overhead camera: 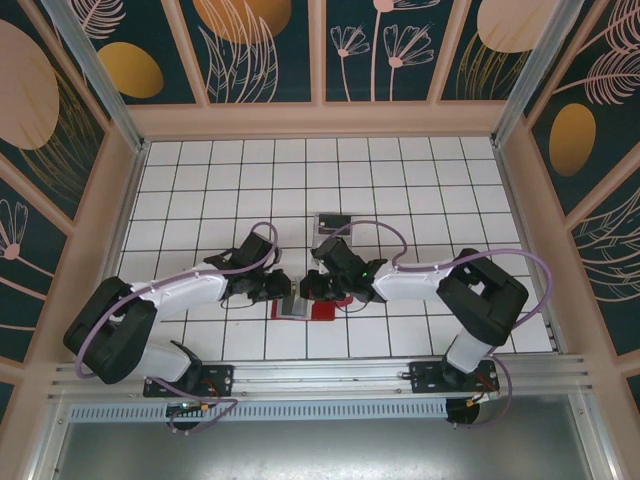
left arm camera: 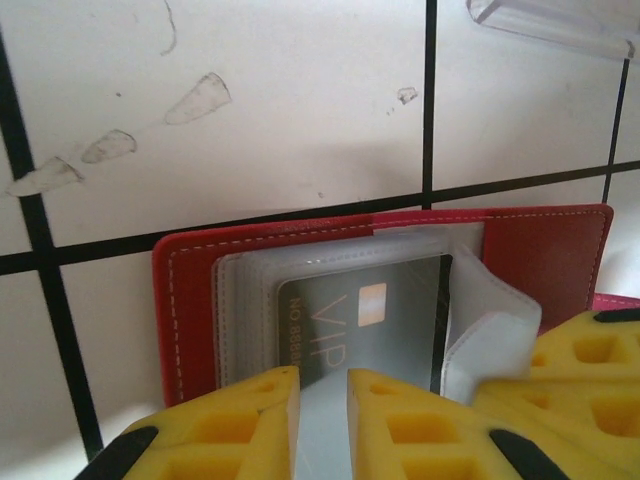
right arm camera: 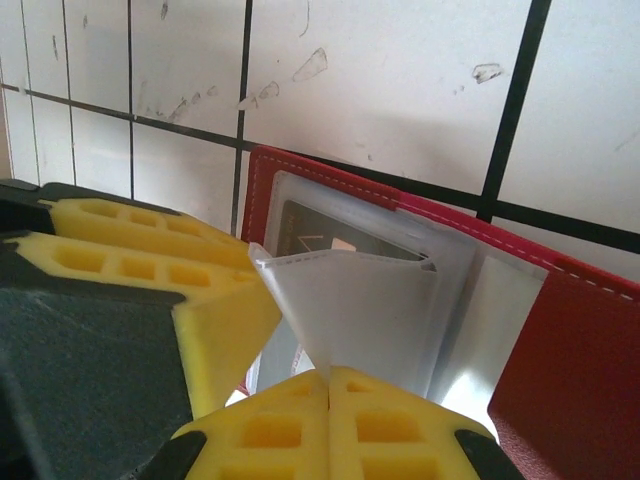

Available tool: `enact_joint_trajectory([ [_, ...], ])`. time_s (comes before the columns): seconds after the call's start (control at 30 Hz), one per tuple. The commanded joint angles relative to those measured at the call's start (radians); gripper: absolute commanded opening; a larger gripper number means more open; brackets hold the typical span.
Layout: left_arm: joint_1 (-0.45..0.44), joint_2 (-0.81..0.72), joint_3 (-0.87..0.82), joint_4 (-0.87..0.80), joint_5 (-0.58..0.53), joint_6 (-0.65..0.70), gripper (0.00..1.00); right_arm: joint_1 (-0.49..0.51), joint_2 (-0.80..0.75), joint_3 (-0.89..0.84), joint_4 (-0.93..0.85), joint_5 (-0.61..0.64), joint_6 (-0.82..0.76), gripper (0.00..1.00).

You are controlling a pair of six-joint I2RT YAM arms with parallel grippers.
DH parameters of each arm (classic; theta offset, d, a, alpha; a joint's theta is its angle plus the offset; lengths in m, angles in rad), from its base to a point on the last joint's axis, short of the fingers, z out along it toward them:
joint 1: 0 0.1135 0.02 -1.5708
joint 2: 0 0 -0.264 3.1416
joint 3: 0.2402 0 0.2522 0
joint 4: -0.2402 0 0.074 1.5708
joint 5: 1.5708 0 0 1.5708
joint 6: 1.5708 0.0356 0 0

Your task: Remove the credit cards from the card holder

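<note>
Both arms are meeting mid-table over the card holder (overhead camera: 320, 311), which is lying open on the white tiles (overhead camera: 400, 180) w/ its red cover flat.

In the left wrist view, the L gripper (left arm camera: 322, 420) is sitting at the near edge of the holder (left arm camera: 190, 300), fingers only a narrow gap apart, and the pale edge of the plastic pockets is showing in that gap. Can't tell if they're actually biting on it. A grey credit card (left arm camera: 370, 330) marked "VIP" is lying inside the top pocket, most of it in plain sight.

The R gripper (right arm camera: 329, 410) is pressing its yellow fingers tight together on a clear sleeve flap (right arm camera: 350, 300), which is standing up off the stack in a tented fold. The card (right arm camera: 320, 235) is showing under that flap, still in the holder (right arm camera: 560, 380). The L fingers (right arm camera: 130, 250) are crowding in just beside.

From the top, the L gripper (overhead camera: 272, 290) and R gripper (overhead camera: 322, 288) are nearly touching. A clear box (overhead camera: 335, 222) is sitting just behind them.
</note>
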Motion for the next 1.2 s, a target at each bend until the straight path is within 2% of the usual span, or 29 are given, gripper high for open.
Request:
enact_joint_trajectory([
  [0.0,-0.014,0.017,0.036,-0.015,0.024,0.018,0.21,-0.008,-0.029,-0.013,0.037,-0.018,0.014,0.07],
  [0.27,-0.025,0.066,0.072,-0.039,0.03,0.045,0.21,-0.016,-0.038,-0.012,0.03,-0.021,0.004,0.1],
  [0.4,-0.028,0.069,0.09,-0.046,0.035,0.045,0.21,-0.024,-0.089,-0.016,-0.04,0.034,-0.005,0.22],
  [0.6,-0.047,0.08,0.127,-0.054,0.04,0.043,0.21,-0.064,-0.224,-0.042,-0.157,0.147,-0.025,0.28],
  [0.9,-0.134,0.182,0.214,-0.034,0.043,0.023,0.21,-0.14,-0.397,-0.113,-0.211,0.215,-0.025,0.3],
  [1.17,-0.209,0.292,0.28,0.005,0.061,0.0,0.21,-0.153,-0.438,-0.146,-0.211,0.216,-0.018,0.3],
])
